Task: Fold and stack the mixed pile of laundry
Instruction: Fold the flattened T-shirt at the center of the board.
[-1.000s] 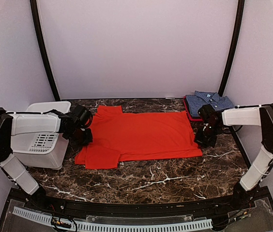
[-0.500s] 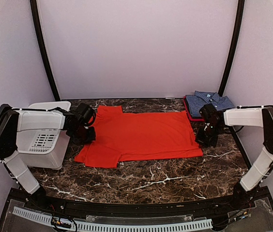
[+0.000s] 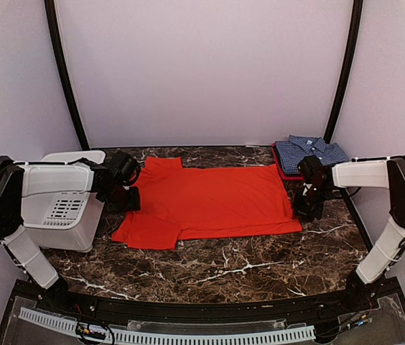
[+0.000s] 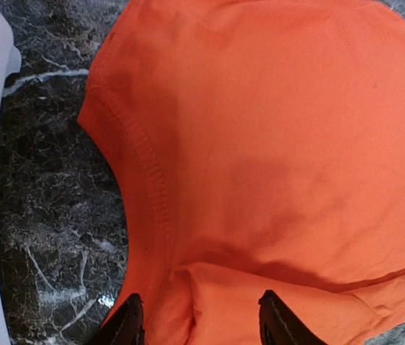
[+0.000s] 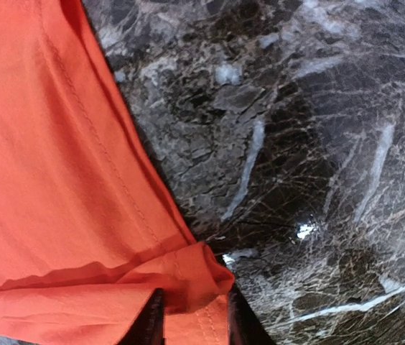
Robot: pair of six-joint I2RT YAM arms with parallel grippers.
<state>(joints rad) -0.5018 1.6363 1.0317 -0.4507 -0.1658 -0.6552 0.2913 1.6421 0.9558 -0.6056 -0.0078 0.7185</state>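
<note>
The white slotted basket [image 3: 62, 219] sits on the left, and you can't see what's in it from here. The orange-red shirt [image 3: 210, 201] is spread flat mid-table on the dark marble table [image 3: 245, 266], with pale walls [image 3: 202, 72] all round. The checked shirt [image 3: 309, 152] is folded in the far right corner, lying on something red. Your left gripper [image 4: 201, 327] is at the shirt's left edge just beside the basket, fingers apart over a loose fold. Your right gripper [image 5: 192, 320] is at the near right corner with the hem bunched between its fingers; can't tell if it's pinched.
</note>
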